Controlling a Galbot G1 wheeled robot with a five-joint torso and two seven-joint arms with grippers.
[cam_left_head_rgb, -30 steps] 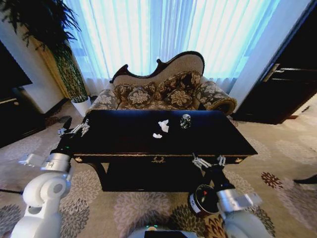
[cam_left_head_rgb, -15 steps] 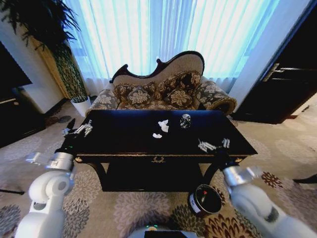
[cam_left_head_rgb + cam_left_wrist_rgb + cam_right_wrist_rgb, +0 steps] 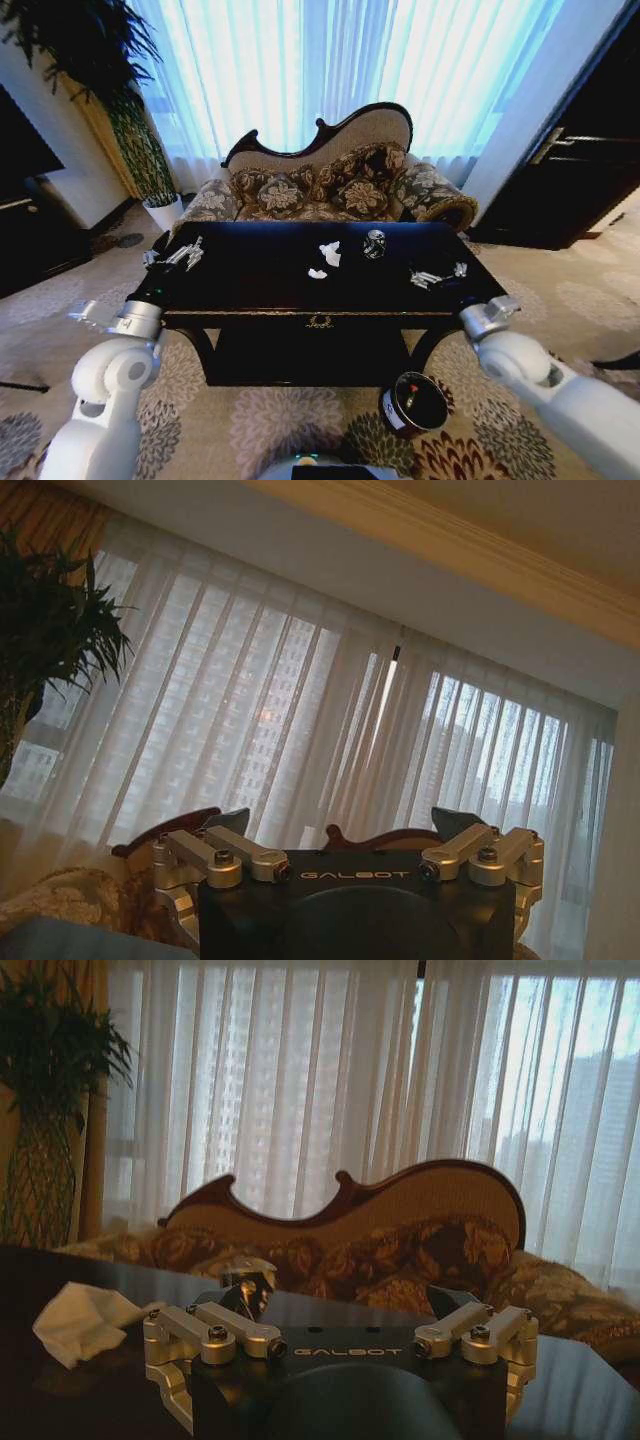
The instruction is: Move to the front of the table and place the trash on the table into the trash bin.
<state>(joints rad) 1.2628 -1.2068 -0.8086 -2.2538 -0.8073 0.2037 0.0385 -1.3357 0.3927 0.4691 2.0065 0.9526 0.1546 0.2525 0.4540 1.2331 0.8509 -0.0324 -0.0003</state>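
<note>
Head view: dark table (image 3: 260, 300) just before a patterned sofa (image 3: 330, 185); two paper wads (image 3: 330, 253) and a small silvery round item (image 3: 374, 244) lying near its middle; trash bin (image 3: 414, 402) on the carpet below its right front. Left gripper (image 3: 183, 255) above the left edge, right gripper (image 3: 438, 276) above the right side. Left wrist view: fingers (image 3: 232, 822) apart, holding nothing, before curtains (image 3: 300, 730). Right wrist view: fingers (image 3: 452, 1297) apart, empty, with one wad and the round item close ahead.

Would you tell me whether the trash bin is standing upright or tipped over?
Upright: the trash bin stands on the carpet by the table, its round opening facing up.
</note>
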